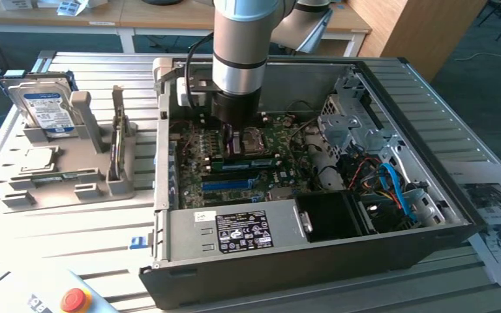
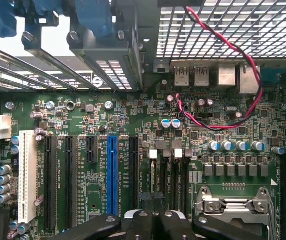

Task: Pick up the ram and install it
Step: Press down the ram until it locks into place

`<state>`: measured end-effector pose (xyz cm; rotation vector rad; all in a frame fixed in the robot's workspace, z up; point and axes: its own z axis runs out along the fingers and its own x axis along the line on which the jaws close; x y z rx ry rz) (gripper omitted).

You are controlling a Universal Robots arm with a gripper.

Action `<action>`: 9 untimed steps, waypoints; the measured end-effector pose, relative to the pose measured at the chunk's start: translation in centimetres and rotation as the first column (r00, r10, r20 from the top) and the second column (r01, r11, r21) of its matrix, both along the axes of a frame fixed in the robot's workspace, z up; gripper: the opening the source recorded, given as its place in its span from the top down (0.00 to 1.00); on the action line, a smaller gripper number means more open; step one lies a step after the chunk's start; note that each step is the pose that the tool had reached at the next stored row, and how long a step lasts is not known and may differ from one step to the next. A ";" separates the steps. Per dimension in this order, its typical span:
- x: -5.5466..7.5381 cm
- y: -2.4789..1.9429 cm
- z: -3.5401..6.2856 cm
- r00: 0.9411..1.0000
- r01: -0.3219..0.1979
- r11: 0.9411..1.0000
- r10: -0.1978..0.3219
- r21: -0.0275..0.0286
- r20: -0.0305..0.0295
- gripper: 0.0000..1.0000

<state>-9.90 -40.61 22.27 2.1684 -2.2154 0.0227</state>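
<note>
So the ram [image 1: 243,164] looks like the green stick with a pale label strip lying along the memory slots, right next to the CPU socket [image 1: 256,139] on the side towards the blue expansion slot [image 1: 229,184]. Can't tell whether it's fully seated or just resting in there.

The gripper [image 1: 231,153] is straight above it, hanging over the socket's edge nearest the exterior view's left, fingers pressed together. In the wrist view its black fingertips [image 2: 142,222] sit side by side over the memory slots [image 2: 165,175], again just beside the socket. Whether they're actually touching the stick, honestly can't say.

Everything sits on the green motherboard [image 1: 200,163] inside the open PC case [image 1: 459,222]. The power supply [image 1: 233,231] with its black label is past the blue slot from the socket, and the drive cage [image 1: 351,124] is on the socket's other side.

Well away from the socket, outside the case, a grey holder [image 1: 59,189] carries a hard drive [image 1: 44,107] standing upright.
</note>
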 end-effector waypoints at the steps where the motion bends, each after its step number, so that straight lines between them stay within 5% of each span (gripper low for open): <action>1: 0.0 0.00 0.00 1.000 0.000 1.000 0.000 0.000 0.000 0.90; 9: 0.0 -0.02 -0.08 1.000 0.000 1.000 0.000 0.000 0.000 0.90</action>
